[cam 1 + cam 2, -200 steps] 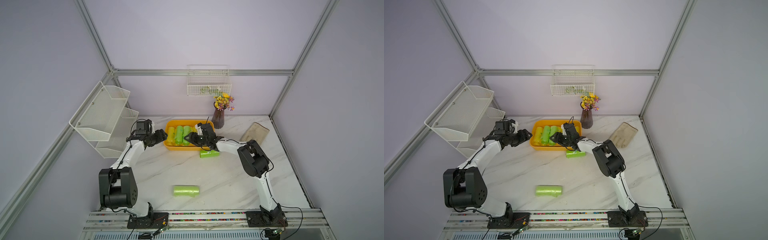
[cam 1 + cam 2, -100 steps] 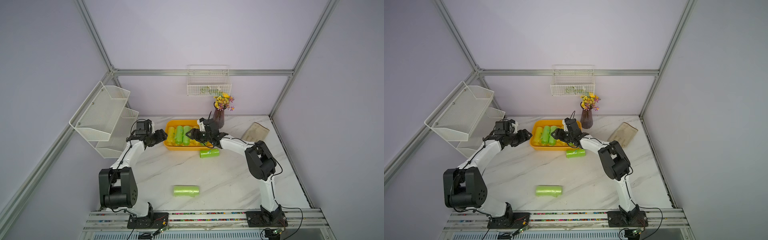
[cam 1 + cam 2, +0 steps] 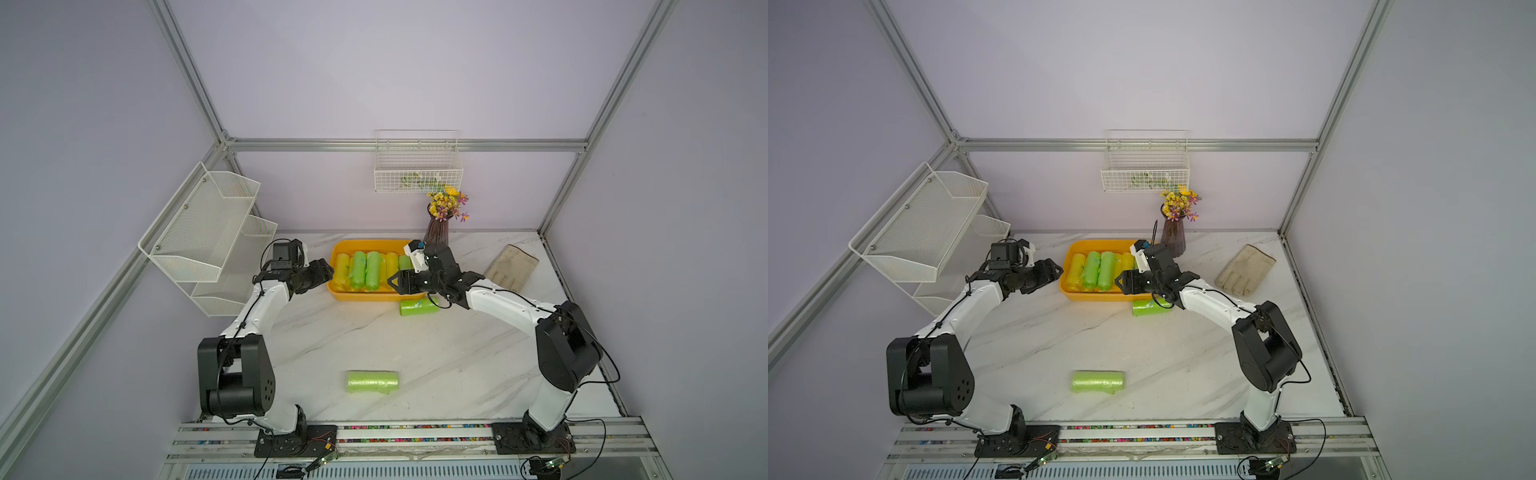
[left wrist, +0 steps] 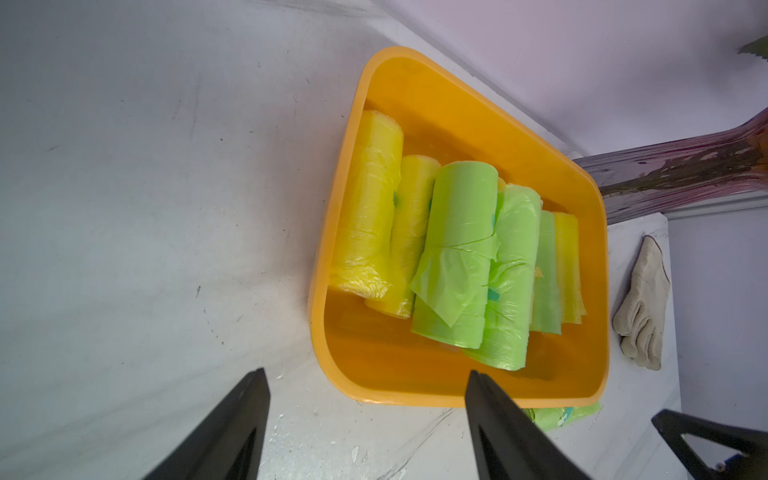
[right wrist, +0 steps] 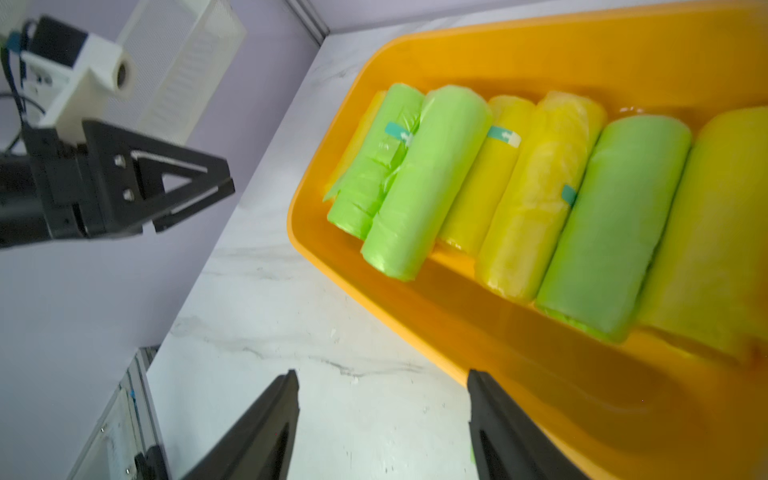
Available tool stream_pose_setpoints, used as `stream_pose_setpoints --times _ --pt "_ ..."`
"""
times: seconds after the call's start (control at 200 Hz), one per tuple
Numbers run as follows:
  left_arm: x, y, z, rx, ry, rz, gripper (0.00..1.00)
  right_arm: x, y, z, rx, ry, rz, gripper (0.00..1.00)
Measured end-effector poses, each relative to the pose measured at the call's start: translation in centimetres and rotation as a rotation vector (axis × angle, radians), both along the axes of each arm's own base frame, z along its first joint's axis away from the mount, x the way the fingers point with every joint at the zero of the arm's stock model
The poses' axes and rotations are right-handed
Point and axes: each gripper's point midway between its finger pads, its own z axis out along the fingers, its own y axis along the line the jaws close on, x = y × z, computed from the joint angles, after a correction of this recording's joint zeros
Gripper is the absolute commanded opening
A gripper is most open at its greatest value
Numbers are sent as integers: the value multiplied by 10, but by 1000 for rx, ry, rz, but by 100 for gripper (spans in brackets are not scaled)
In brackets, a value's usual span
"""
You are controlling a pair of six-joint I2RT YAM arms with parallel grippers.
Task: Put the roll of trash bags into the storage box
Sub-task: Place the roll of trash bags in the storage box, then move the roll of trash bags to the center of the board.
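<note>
Two robot grippers poised at an orange-yellow storage box (image 3: 365, 296) holding green and yellow trash-bag rolls (image 3: 365, 270).
The left arm (image 3: 257, 311) and right arm (image 3: 503, 305) reach to the table's far side. The left gripper (image 3: 329, 272) hovers just beside the box's left end, jaws parted and empty. The right gripper (image 3: 391, 283) hangs over its front rim toward the right end, jaws also parted and empty. One green roll (image 3: 417, 308) lies just in front of the box, below the right arm. A second green roll (image 3: 371, 381) lies well apart, near the front. A mesh rack (image 3: 208, 232), wire basket (image 3: 417, 166), flower vase (image 3: 438, 232) and glove (image 3: 511, 268) ring the white marble tabletop (image 3: 415, 345); the walls are lilac.
</note>
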Motion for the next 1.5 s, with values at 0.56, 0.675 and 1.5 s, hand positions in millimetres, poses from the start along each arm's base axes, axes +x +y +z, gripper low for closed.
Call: stream_pose_setpoints --times 0.56,0.675,1.5 --pt "-11 1 -18 1 37 14 74 -191 28 -67 -376 -152 682 71" --pt "-12 1 -18 1 37 14 74 -208 37 -73 -427 -187 764 72" --pt "-8 0 -15 -4 19 9 74 -213 52 -114 -650 -210 854 36"
